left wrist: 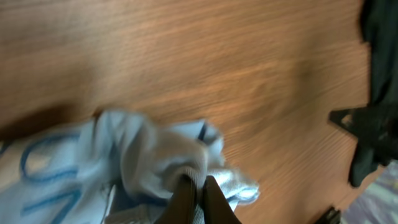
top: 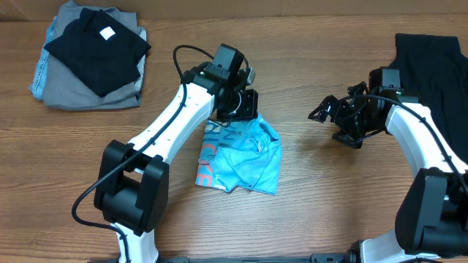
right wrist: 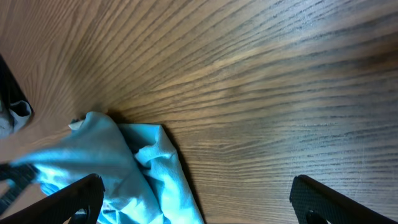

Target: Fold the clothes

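The clothes, a crumpled light blue T-shirt [top: 245, 157] with dark blue and coral-red letters showing at its left edge, lie in the middle of the wooden table. My left gripper [top: 243, 111] is at the shirt's far edge. In the left wrist view, it [left wrist: 194, 182] is shut on a bunched fold of the pale blue fabric [left wrist: 143, 155]. My right gripper [top: 327, 113] hovers to the right of the shirt, apart from it and open. In the right wrist view its fingers [right wrist: 78, 196] stand wide, with the shirt's edge [right wrist: 134, 168] near the left one.
A stack of folded grey and black garments [top: 91, 55] lies at the far left. A dark garment [top: 431, 62] lies at the far right, behind the right arm. Bare wood [top: 314, 190] separates the shirt from the right arm.
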Tool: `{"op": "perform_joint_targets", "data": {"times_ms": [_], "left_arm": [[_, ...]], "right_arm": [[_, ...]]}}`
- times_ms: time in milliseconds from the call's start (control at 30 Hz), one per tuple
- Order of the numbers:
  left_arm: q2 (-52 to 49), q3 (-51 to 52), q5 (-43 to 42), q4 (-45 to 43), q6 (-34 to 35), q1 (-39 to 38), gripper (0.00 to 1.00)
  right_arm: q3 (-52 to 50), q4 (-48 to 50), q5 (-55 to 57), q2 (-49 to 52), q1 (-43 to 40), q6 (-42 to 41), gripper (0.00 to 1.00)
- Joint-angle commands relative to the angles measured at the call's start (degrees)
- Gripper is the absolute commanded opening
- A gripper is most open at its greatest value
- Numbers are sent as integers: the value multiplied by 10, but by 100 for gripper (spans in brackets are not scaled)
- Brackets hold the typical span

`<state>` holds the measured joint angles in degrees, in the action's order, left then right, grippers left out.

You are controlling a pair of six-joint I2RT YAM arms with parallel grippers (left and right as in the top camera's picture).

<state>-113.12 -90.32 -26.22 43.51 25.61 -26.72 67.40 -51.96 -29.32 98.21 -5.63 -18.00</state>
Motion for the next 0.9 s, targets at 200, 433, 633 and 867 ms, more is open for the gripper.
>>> {"op": "perform_joint_targets", "data": {"times_ms": [200, 433, 633, 867], "left_arm": [[0, 2, -3, -106, 30, -70, 29], [3, 0, 19, -108, 27, -67, 100], [27, -34, -7, -50, -14, -13, 100], [65, -111, 12, 103, -45, 101, 100]], "right_arm": [[13, 0, 1, 1, -1, -2, 100], [13, -13, 1, 1, -8, -2, 100], [13, -28, -10, 1, -32, -3, 100], [13, -26, -10, 1, -62, -3, 100]]}}
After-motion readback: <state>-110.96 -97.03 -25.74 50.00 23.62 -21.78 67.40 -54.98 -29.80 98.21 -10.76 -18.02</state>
